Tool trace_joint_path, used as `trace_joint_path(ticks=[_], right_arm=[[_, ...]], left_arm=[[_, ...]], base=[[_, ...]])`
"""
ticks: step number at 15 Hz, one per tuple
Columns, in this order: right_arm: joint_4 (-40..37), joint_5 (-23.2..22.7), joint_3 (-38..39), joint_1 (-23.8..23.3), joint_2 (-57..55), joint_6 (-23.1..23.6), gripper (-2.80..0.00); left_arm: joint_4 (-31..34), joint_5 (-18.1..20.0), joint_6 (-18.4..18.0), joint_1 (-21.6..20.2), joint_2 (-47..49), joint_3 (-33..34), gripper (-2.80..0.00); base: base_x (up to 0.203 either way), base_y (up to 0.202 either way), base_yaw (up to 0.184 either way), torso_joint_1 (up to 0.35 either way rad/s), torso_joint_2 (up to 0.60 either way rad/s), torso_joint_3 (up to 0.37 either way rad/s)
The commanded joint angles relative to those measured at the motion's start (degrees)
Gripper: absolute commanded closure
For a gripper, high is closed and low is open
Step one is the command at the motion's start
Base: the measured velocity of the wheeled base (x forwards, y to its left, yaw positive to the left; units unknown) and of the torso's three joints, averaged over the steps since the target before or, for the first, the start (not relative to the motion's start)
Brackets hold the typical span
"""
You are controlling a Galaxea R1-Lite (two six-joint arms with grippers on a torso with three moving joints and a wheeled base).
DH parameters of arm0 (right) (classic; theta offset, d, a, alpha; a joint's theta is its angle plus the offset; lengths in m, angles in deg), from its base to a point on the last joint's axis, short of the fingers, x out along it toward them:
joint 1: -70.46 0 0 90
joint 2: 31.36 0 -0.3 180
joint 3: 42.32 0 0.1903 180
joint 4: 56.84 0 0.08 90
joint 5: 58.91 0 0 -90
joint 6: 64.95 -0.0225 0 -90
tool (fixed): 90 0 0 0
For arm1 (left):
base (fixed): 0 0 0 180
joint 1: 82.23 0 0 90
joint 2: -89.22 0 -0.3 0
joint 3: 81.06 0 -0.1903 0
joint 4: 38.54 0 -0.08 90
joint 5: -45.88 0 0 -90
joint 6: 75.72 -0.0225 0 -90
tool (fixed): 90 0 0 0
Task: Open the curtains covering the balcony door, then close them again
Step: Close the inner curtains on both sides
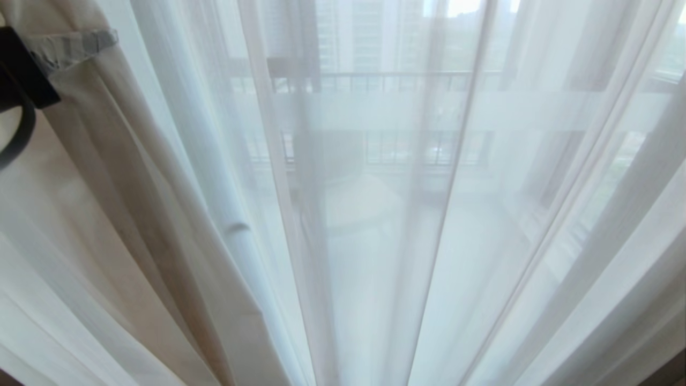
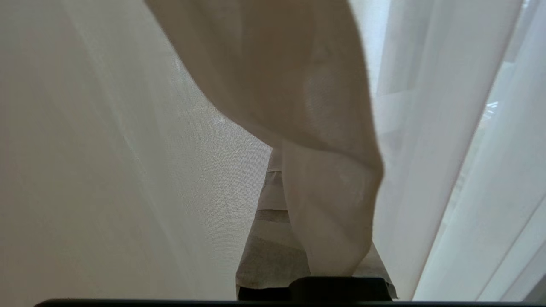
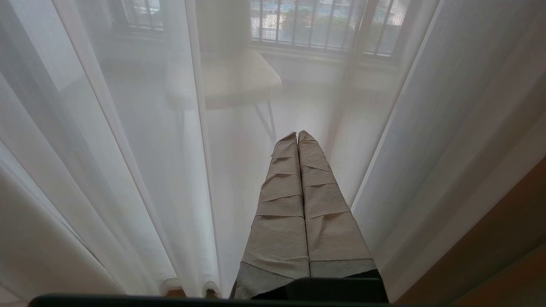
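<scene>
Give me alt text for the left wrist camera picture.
The left gripper, jaws shut on a fold of the cream-beige curtain, which drapes over its taped fingers. White sheer curtain hangs beside it, with daylight coming through.

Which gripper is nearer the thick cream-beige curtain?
Left. The left gripper is shut on a fold of the cream-beige curtain, its fingers mostly hidden under the cloth. The right gripper, shut and empty, points at the white sheer, clear of the beige cloth.
</scene>
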Motion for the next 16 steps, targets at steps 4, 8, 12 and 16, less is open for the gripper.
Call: trace_joint_path(ticks=[4,8,12,16], right_arm=[[0.01,-0.05,0.0,0.0,0.02,0.05,0.0],[-0.02,-0.05,0.0,-0.06,0.02,0.05,0.0],[0.03,-0.05,0.0,0.02,0.02,0.05,0.0],[-0.05,-0.05,0.0,0.02,0.02,0.05,0.0]], left_arm=[[0.54,0.05,0.12,4.75,0.36,-1.71,0.0],[2.94,-0.15,0.13,13.55,1.53,-4.55,0.0],[5.57,-0.36,0.1,25.22,5.23,-10.4,0.0],[6.18,-2.89,0.04,38.06,11.43,-16.62,0.0]], base=[[0.0,0.0,0.0,0.0,0.0,0.0],[0.0,0.0,0.0,0.0,0.0,0.0],[0.0,0.0,0.0,0.0,0.0,0.0],[0.0,0.0,0.0,0.0,0.0,0.0]])
